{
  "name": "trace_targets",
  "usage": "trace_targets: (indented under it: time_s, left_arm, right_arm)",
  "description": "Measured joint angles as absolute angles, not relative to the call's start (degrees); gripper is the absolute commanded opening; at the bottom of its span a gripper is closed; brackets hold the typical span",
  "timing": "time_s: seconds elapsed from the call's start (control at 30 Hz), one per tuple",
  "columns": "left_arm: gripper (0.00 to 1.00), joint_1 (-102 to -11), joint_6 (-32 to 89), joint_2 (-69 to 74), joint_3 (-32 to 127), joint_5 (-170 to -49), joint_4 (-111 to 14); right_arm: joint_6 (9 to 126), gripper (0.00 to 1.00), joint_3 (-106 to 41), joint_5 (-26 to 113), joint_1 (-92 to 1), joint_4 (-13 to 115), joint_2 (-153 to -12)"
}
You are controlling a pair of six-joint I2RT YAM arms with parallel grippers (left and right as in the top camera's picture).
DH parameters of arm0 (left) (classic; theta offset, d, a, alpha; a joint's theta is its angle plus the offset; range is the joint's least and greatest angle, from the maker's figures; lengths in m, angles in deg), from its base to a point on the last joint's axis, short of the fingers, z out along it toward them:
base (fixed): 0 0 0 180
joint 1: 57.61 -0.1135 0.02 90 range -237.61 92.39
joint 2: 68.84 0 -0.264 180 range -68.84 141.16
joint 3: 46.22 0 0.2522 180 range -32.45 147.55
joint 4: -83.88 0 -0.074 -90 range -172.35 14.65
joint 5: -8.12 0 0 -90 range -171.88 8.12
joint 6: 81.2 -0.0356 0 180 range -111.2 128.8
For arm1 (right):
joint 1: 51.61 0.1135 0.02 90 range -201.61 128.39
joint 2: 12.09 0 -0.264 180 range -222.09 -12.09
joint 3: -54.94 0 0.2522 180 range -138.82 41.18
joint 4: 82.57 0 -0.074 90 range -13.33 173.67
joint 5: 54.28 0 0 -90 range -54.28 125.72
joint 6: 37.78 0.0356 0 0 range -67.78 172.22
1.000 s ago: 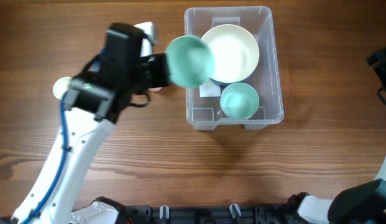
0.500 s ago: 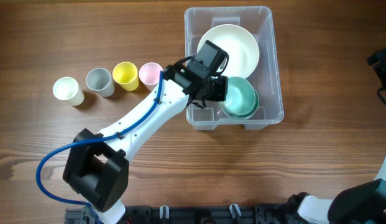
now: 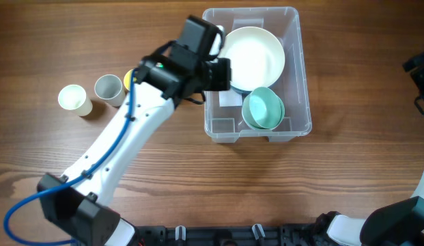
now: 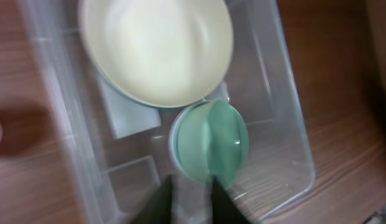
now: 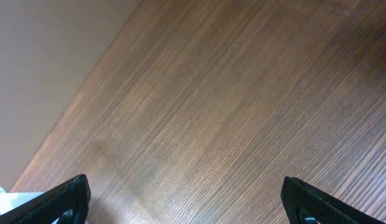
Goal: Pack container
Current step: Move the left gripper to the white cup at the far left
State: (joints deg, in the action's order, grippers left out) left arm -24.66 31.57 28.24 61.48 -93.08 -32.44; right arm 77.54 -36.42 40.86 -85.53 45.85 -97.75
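The clear container (image 3: 305, 82) sits on the wooden table at the upper right of centre. Inside it lie a large white bowl (image 3: 252, 56) and stacked green bowls (image 3: 263, 109). My left gripper (image 3: 223, 74) hovers over the container's left rim, jaws a little apart and empty. In the left wrist view the container (image 4: 59, 106) fills the frame, with the white bowl (image 4: 158, 50) above the green bowls (image 4: 211, 142) and my left gripper (image 4: 189, 190) just below them. My right gripper (image 5: 186, 198) is wide open over bare wood.
Left of the container stand a white cup (image 3: 74, 99) and a grey cup (image 3: 108, 88); a yellow cup (image 3: 129, 77) peeks out from under my left arm. A white label (image 3: 229, 100) lies on the container floor. The right arm (image 3: 420, 68) stays at the right edge.
My left gripper carried a green bowl into the container, let it go onto the other green bowl, and has drawn back toward the left rim.
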Motion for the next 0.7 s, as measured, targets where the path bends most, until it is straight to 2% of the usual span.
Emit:
trace_targets:
  time_s: [0.1,0.23,0.4,0.53,0.63,0.7]
  left_arm:
    - [0.37,-20.6,30.5,32.6,61.5,-93.3,-36.1]
    - [0.30,-16.9,29.7,40.0,61.5,-93.4,-37.4]
    - [0.21,-16.9,29.4,45.3,61.5,-92.3,-36.5]
    - [0.24,-17.2,29.2,47.5,61.4,-92.0,-36.4]
    - [0.22,-17.2,29.2,47.5,61.4,-92.0,-35.8]
    - [0.28,-17.2,29.2,47.5,61.4,-91.5,-35.4]
  right_arm:
    - [77.5,1.00,-36.4,40.9,-85.5,45.8,-97.8]
    - [77.5,1.00,-36.4,40.9,-85.5,45.8,-97.8]
    - [77.5,1.00,-36.4,40.8,-85.5,45.8,-97.8]
    - [77.5,1.00,-36.4,40.9,-85.5,45.8,-97.8]
    - [77.5,1.00,-36.4,40.9,-85.5,45.8,-97.8]
    - [77.5,1.00,-36.4,40.8,-85.5,45.8,-97.8]
